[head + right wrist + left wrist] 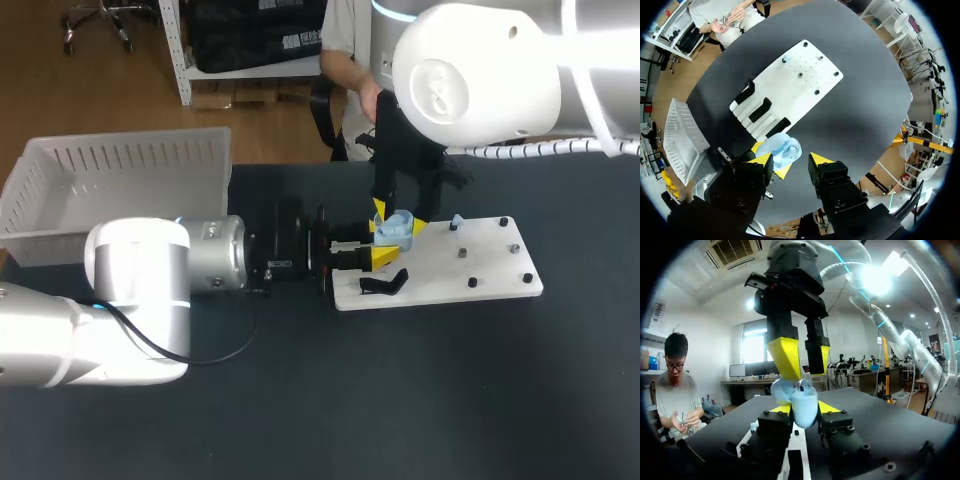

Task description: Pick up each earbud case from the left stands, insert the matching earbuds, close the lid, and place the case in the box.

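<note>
Head view: one blue case (pixel 396 229) over one white board (pixel 470 265).
Left gripper (pixel 384 243) clenches it; right gripper (pixel 400 216) released; three black stands (pixel 760 110) on board.

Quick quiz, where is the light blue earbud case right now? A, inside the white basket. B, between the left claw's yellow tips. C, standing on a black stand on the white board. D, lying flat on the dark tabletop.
B: the light blue earbud case sits gripped between the yellow tips of the left claw, held over the white board, with the right claw open just above it.
</note>
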Tool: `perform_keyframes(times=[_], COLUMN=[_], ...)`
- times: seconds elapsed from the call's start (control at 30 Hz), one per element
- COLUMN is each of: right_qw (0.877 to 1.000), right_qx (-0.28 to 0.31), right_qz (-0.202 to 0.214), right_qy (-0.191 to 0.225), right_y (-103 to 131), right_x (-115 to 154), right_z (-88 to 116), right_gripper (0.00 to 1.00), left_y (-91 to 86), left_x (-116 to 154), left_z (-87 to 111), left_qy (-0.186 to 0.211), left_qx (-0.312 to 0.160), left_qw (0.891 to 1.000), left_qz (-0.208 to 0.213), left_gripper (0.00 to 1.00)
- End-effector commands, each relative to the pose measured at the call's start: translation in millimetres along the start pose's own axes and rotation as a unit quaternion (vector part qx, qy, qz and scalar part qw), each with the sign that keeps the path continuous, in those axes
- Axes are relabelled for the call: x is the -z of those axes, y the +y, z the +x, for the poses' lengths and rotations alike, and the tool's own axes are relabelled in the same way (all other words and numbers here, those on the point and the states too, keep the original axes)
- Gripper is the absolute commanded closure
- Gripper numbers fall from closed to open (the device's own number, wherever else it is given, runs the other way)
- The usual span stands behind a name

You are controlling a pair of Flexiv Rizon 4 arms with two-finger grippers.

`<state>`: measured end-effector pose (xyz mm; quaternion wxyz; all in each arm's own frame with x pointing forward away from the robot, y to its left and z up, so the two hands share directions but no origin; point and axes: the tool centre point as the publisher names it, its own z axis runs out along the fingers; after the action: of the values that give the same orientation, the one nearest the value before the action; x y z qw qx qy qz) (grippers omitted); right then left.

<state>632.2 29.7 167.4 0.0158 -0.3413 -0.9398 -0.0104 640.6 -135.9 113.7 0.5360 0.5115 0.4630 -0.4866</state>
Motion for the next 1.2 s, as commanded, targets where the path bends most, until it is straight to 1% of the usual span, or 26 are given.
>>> perform_keyframes(times=[0.03, 0.1, 0.13, 0.17, 0.23, 0.27, 0.3, 0.37, 0.4, 0.43, 0.5, 0.57, 0.63, 0.73, 0.8, 0.93, 1.03, 1.2], right_qw=[0.999, 0.998, 0.995, 0.994, 0.989, 0.988, 0.986, 0.983, 0.98, 0.977, 0.973, 0.968, 0.964, 0.961, 0.959, 0.954, 0.952, 0.951], right_qx=[-0.004, 0.001, 0.01, 0.013, 0.031, 0.03, 0.042, 0.052, 0.067, 0.089, 0.123, 0.158, 0.181, 0.208, 0.226, 0.255, 0.268, 0.275], right_qz=[-0.039, -0.068, -0.1, -0.108, -0.14, -0.147, -0.16, -0.171, -0.181, -0.182, -0.182, -0.169, -0.167, -0.151, -0.142, -0.127, -0.12, -0.118], right_qy=[-0.003, -0.006, -0.012, -0.014, -0.02, -0.02, -0.037, -0.043, -0.052, -0.06, -0.075, -0.098, -0.097, -0.102, -0.098, -0.093, -0.084, -0.078], right_y=[-25, -32, -35, -37, -42, -44, -47, -48, -48, -47, -45, -42, -39, -36, -33, -27, -20, -14], right_x=[17, 25, 31, 34, 39, 41, 42, 43, 43, 42, 37, 29, 22, 8, -2, -21, -39, -62], right_z=[0, -5, -11, -16, -27, -34, -43, -55, -65, -71, -88, -105, -121, -141, -151, -164, -173, -179], right_gripper=[0.57, 0.56, 0.56, 0.56, 0.55, 0.54, 0.55, 0.59, 0.6, 0.59, 0.52, 0.51, 0.51, 0.51, 0.51, 0.48, 0.49, 0.5], left_y=[-1.6, -1.6, -1.6, -1.6, -1.6, -1.6, -1.6, -1.6, -1.6, -1.6, -1.6, -1.6, -1.6, -1.6, -1.6, -1.6, -1.6, -1.6], left_x=[0, 0, 0, 0, 0, 0, 0, 0, 0, 0, 0, 0, 0, 0, 0, 0, 0, 0], left_z=[0.1, 0.1, 0.1, 0.1, 0.1, 0.1, 0.1, 0.1, 0.1, 0.1, 0.1, 0.1, 0.1, 0.1, 0.1, 0.1, 0.1, 0.1], left_qy=[-0.001, -0.001, -0.001, -0.001, -0.001, -0.001, -0.001, -0.001, -0.001, -0.001, -0.001, -0.001, -0.001, -0.001, -0.001, -0.001, -0.001, -0.001], left_qx=[-0.001, -0.001, -0.001, -0.001, -0.001, -0.001, -0.001, -0.001, -0.001, -0.001, -0.001, -0.001, -0.001, -0.001, -0.001, -0.001, -0.001, -0.001], left_qw=[1.0, 1.0, 1.0, 1.0, 1.0, 1.0, 1.0, 1.0, 1.0, 1.0, 1.0, 1.0, 1.0, 1.0, 1.0, 1.0, 1.0, 1.0], left_qz=[-0.001, -0.001, -0.001, -0.001, -0.001, -0.001, -0.001, -0.001, -0.001, -0.001, -0.001, -0.001, -0.001, -0.001, -0.001, -0.001, -0.001, -0.001], left_gripper=[1.0, 1.0, 1.0, 1.0, 1.0, 1.0, 1.0, 1.0, 1.0, 1.0, 1.0, 1.0, 1.0, 1.0, 1.0, 1.0, 1.0, 1.0])
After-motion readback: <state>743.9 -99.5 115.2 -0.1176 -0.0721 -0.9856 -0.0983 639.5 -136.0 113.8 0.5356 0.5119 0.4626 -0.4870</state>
